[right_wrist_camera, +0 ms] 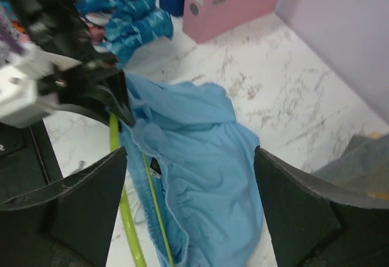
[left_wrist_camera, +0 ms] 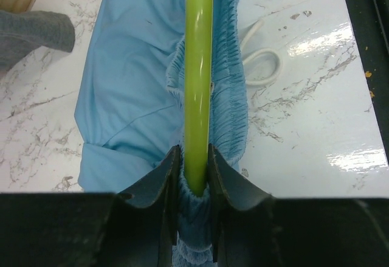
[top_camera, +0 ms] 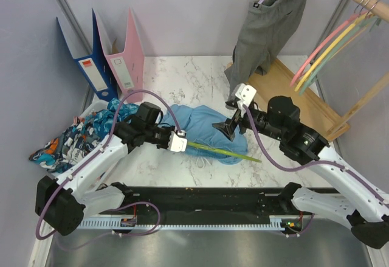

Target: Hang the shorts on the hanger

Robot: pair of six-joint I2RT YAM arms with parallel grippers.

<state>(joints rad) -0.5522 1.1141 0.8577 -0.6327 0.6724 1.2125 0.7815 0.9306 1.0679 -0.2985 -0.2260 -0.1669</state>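
We find left end effector (left_wrist_camera: 194, 157) clamping lime-green plastic hanger (left_wrist_camera: 197, 66) over light blue fabric shorts (left_wrist_camera: 130, 84); right end effector (right_wrist_camera: 189, 154) spread wide above them

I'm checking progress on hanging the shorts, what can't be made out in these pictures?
Hook of the hanger: top view, apparently under the shorts; left wrist view, cut off by the top edge.
Whether the hanger passes inside the waistband: left wrist view, gathered fabric and the left tool hide it.
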